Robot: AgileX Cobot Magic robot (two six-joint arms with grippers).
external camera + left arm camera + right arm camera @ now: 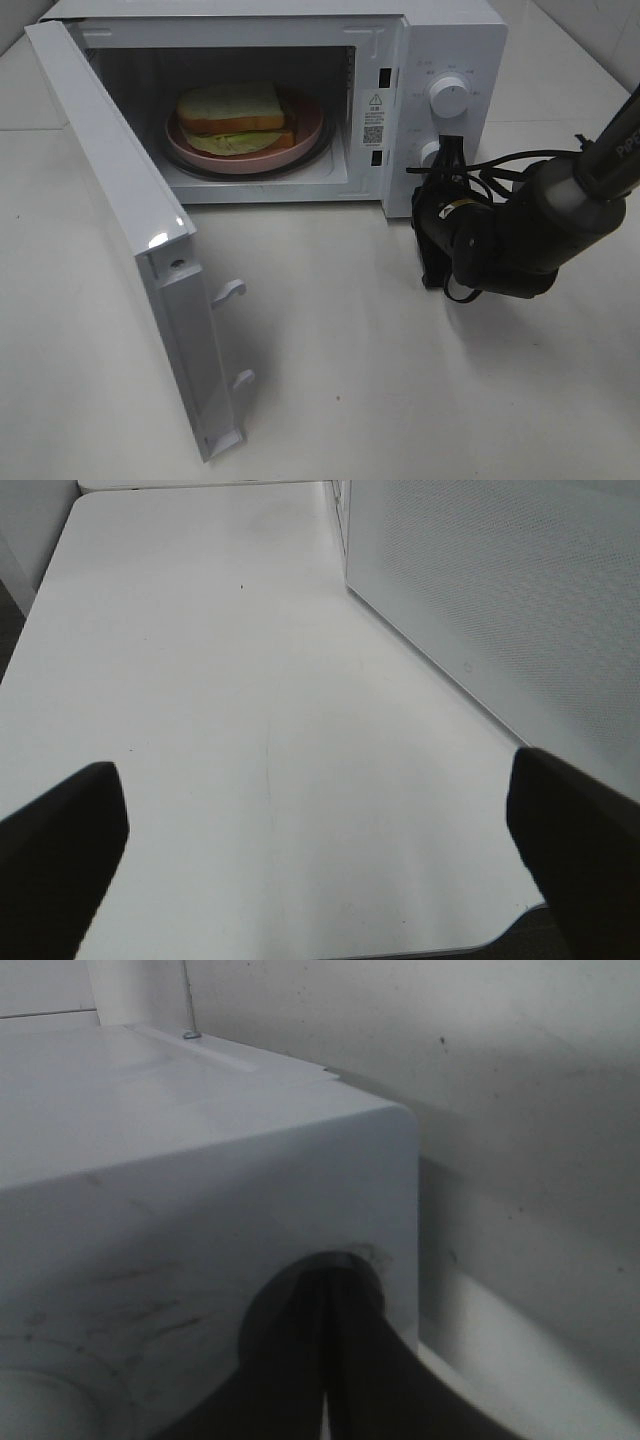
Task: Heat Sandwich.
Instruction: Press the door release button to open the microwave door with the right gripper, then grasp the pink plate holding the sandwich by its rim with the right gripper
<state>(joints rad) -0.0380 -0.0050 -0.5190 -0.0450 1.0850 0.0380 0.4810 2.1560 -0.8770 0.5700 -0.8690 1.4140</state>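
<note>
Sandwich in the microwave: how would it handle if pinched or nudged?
Probably soft: the sandwich has thick pale slices that would likely squash. Its layers may shear, since green filling pokes out at the front. Pushed, it might slide on the smooth pink plate.

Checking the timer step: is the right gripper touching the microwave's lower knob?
Cannot tell. The right wrist view shows the shut right gripper at the lower knob, but shadow hides any contact or gap.
</note>
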